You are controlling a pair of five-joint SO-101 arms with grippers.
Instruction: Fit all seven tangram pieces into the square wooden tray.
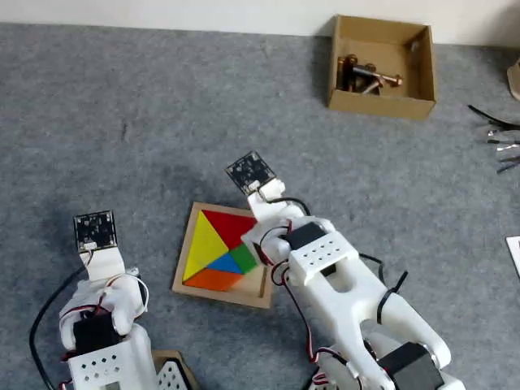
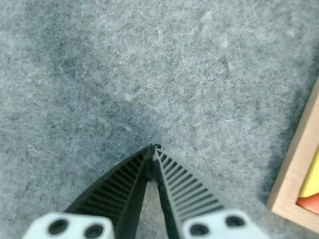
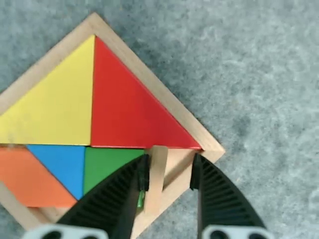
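Note:
The square wooden tray (image 1: 185, 262) lies on grey carpet in front of both arms. Flat inside it are a yellow triangle (image 3: 55, 99), a red triangle (image 3: 124, 109), a blue triangle (image 3: 62, 164), a green piece (image 3: 107, 167) and an orange piece (image 3: 27, 179). My right gripper (image 3: 169, 167) hangs open over the tray's bare corner. A thin plain-wood piece (image 3: 157, 174) stands on edge between its jaws, against one finger (image 3: 134, 184) and apart from the other. My left gripper (image 2: 152, 149) is shut on nothing over bare carpet beside the tray's edge (image 2: 296, 169).
At the back right stands a cardboard box (image 1: 382, 91) holding metal parts. Black cables (image 1: 497, 134) lie at the right edge. The right arm (image 1: 325, 260) covers the tray's right side. Open carpet stretches to the left and behind the tray.

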